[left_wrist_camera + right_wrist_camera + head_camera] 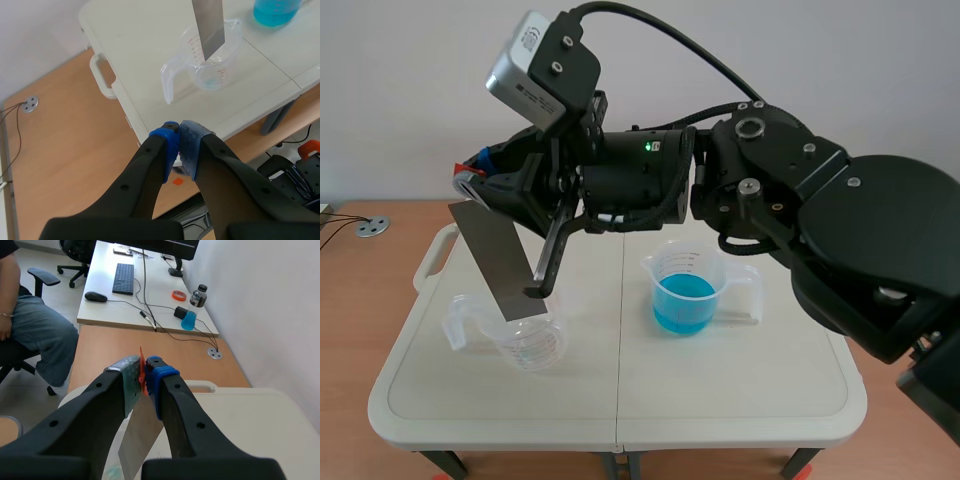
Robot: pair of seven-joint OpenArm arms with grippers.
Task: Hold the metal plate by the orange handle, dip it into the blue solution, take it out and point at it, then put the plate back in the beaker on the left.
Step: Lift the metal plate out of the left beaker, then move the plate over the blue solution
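My right gripper, on the arm that reaches across from the right, is shut on the orange handle of the grey metal plate. The plate hangs tilted, and its lower end sits at the mouth of the clear empty beaker on the table's left half. The left wrist view shows the plate dipping into that beaker. The beaker of blue solution stands to the right of the middle. My left gripper is shut on nothing, off the table's left corner, and does not show in the scene view.
The white folding table has a carry handle at its left end and stands on a wooden surface. Past the table's left end, a person sits on a chair beside a desk with a keyboard.
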